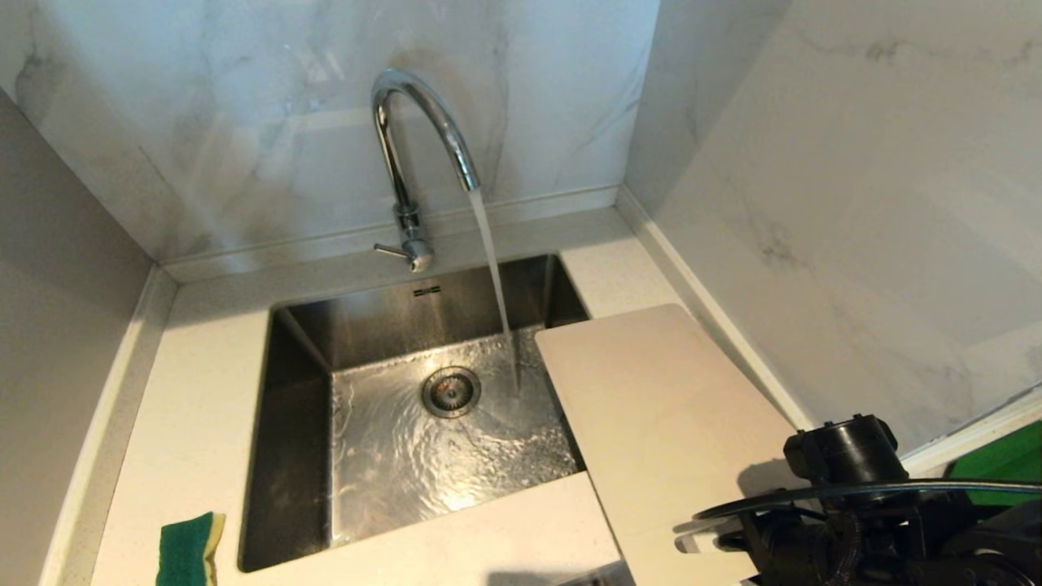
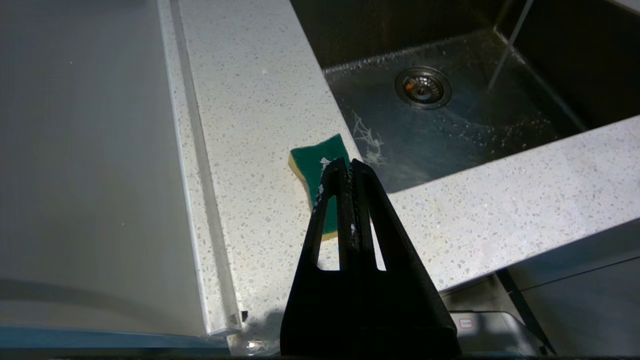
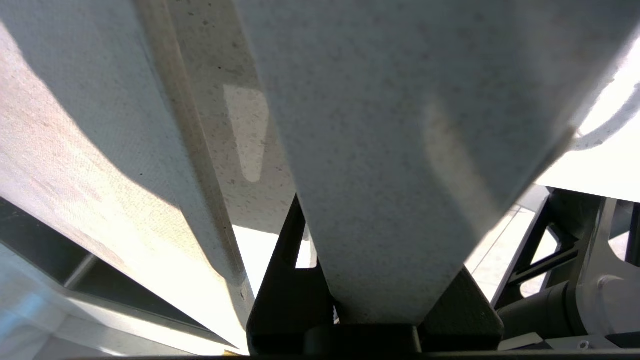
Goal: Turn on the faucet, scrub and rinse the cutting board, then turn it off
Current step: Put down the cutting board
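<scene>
We carry the cutting board [image 1: 659, 415] by its near short end, our right gripper [image 3: 372, 305] grasping it, far end over the sink [image 1: 423, 399]. Its long axis points toward the faucet [image 1: 415, 155]. Best tip it under the stream. Left gripper [image 2: 347, 167] clenched above the sponge [image 2: 315, 165].

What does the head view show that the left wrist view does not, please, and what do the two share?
Only the head view shows the faucet, the cutting board reaching over the sink's right edge, and the right arm at its near end. Only the left wrist view shows the left claw, shut and empty, above the counter. Both show the green-and-yellow sponge lying on the counter left of the sink, the drain and the running water.
</scene>
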Controlling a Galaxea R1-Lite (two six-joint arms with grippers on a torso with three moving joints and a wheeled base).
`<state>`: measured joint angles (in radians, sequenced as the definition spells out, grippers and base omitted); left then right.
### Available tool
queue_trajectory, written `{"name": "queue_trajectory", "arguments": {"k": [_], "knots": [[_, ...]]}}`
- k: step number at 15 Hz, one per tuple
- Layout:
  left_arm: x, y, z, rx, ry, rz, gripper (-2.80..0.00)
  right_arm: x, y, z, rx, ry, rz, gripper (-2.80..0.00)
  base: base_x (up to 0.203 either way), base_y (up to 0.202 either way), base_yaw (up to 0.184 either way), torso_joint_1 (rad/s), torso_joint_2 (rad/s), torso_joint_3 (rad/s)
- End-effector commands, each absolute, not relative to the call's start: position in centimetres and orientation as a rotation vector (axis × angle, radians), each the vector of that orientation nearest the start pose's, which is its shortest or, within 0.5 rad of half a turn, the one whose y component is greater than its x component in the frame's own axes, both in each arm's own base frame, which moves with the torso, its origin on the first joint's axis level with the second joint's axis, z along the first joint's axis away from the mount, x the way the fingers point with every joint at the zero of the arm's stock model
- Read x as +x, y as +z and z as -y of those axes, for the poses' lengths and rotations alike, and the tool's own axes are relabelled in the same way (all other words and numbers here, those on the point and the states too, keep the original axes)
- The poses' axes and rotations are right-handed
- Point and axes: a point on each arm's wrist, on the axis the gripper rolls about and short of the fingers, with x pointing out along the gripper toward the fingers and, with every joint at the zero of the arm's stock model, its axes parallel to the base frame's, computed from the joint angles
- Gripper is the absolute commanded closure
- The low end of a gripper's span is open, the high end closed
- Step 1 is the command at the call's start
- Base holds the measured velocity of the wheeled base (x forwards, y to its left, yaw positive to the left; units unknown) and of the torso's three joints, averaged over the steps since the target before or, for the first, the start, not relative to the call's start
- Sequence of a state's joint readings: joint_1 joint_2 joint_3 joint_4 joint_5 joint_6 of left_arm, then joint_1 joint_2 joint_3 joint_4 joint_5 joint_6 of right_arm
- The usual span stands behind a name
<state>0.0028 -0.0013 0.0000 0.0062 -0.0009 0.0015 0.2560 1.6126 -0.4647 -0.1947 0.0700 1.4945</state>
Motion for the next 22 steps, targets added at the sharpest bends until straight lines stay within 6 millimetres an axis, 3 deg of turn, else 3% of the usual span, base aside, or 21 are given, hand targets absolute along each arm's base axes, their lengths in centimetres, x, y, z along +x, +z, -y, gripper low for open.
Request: {"name": "queue_trajectory", "arguments": {"k": [1, 20, 21, 22], "knots": [[-2.27, 7.44, 0.01, 0.002, 0.003, -0.008, 0.00, 20.53, 8.82, -5.54, 1.299, -0.473, -0.970, 0.00, 0.000, 0.000, 0.000, 0.000, 0.00, 0.000], [-2.27, 7.44, 0.01, 0.002, 0.002, -0.008, 0.00, 20.57, 8.94, -5.71, 1.304, -0.472, -0.964, 0.00, 0.000, 0.000, 0.000, 0.000, 0.00, 0.000], [-2.27, 7.44, 0.01, 0.002, 0.002, -0.008, 0.00, 20.57, 8.94, -5.70, 1.303, -0.473, -0.962, -2.80, 0.000, 0.000, 0.000, 0.000, 0.00, 0.000], [-2.27, 7.44, 0.01, 0.002, 0.002, -0.008, 0.00, 20.57, 8.94, -5.70, 1.304, -0.475, -0.961, -2.80, 0.000, 0.000, 0.000, 0.000, 0.00, 0.000]]}}
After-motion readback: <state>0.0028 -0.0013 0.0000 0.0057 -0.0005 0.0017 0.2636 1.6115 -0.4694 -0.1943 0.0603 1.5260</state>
